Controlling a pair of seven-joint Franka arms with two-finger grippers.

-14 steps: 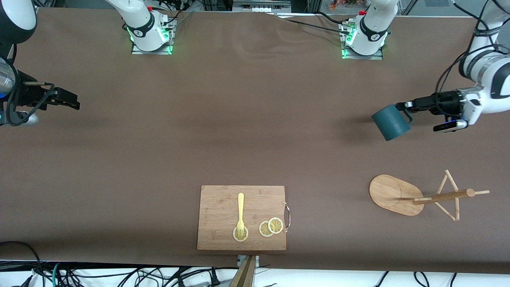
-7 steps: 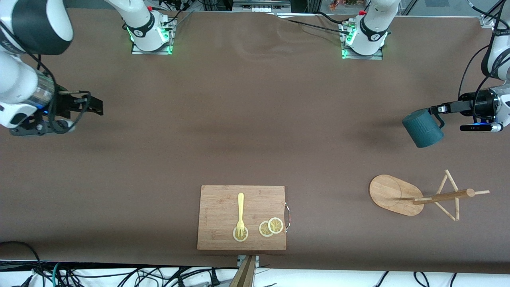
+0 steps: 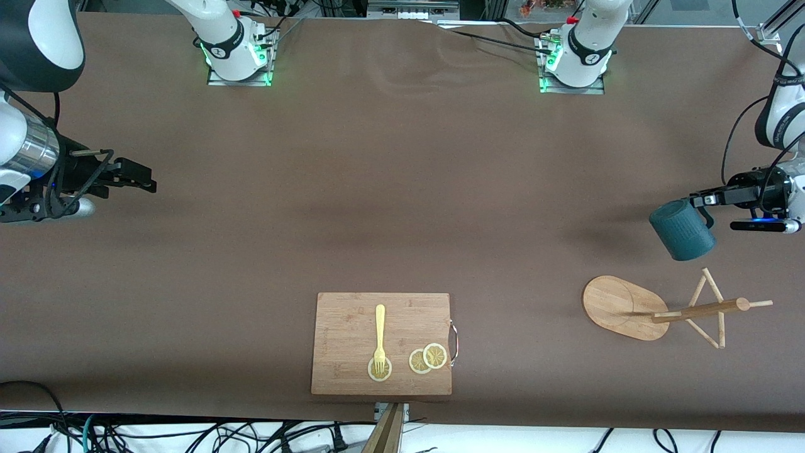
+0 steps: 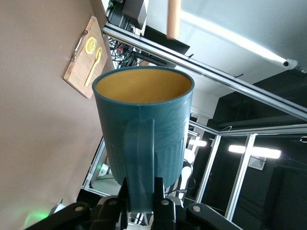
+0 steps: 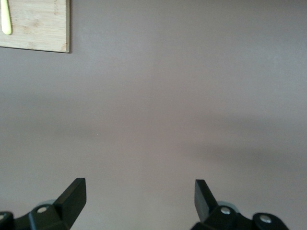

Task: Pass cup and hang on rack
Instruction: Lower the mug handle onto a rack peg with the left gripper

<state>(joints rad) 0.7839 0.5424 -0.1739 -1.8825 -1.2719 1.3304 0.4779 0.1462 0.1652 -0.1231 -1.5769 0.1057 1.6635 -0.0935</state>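
The left wrist view shows the cup's yellow inside and the left gripper clamped on its handle; the front view shows only the cup's dark outer wall. The cup hangs from the left gripper in the air, above the desk and near the rack, which stands toward the left arm's end of the desk. Compared with a second ago, cup and gripper have shifted toward the rack. The right gripper hovers over bare desk, its fingers spread wide, empty, having advanced slightly.
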